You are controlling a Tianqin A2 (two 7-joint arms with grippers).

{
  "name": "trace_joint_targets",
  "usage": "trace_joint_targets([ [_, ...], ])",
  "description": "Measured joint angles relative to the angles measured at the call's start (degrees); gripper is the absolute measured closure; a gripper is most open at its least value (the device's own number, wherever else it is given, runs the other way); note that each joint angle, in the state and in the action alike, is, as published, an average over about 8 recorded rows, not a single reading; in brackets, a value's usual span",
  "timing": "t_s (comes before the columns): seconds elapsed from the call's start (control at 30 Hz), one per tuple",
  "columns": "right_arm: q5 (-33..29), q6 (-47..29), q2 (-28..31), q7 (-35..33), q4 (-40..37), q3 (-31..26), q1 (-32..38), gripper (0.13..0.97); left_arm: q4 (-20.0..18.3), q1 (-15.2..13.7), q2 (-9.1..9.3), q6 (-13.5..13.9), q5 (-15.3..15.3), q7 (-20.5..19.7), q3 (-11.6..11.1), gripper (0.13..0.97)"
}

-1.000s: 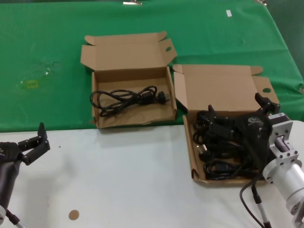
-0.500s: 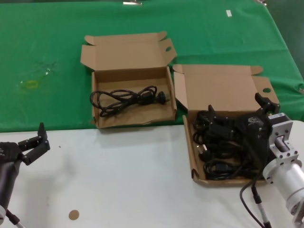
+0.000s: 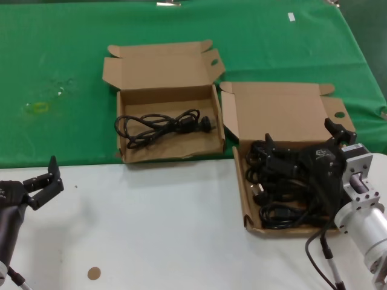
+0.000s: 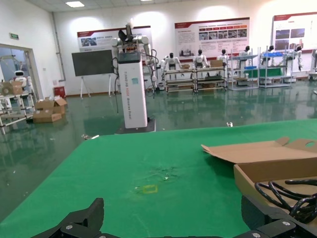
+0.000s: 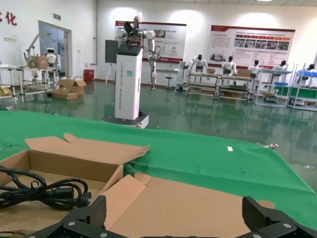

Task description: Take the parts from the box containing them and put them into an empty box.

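1. The right gripper [image 3: 300, 152] sits low over the longer box [image 3: 284, 112] on the robot's right, its black fingers spread wide apart and holding nothing, right on top of the heap of black power cords [image 3: 275, 193].
2. The left gripper [image 3: 43, 181] hangs parked over the white table [image 3: 163, 229] on the far left, fingers also apart and empty.
3. To do this pick well, the right gripper should, I judge, close on a single cord at a bunched stretch of its coil rather than a stray loop, then lift slowly so tangled neighbours fall away.
4. The heap fills the longer tray, with its long axis running from the near edge towards the lid; individual plugs cannot be told apart.
5. The smaller box [image 3: 130, 96] stands just beside it to the left on the green cloth [image 3: 60, 48], and it already holds one cord [image 3: 160, 125], lying lengthwise across the tray with its plug towards the longer box.
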Motion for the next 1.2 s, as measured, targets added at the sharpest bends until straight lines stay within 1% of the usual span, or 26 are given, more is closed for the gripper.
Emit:
trace_joint_targets([
  [1.2, 0.0, 0.0, 0.0, 0.0, 0.0, 0.0, 0.0, 0.129, 0.0, 0.0, 0.0, 0.0, 0.0, 0.0, 0.0, 0.132],
])
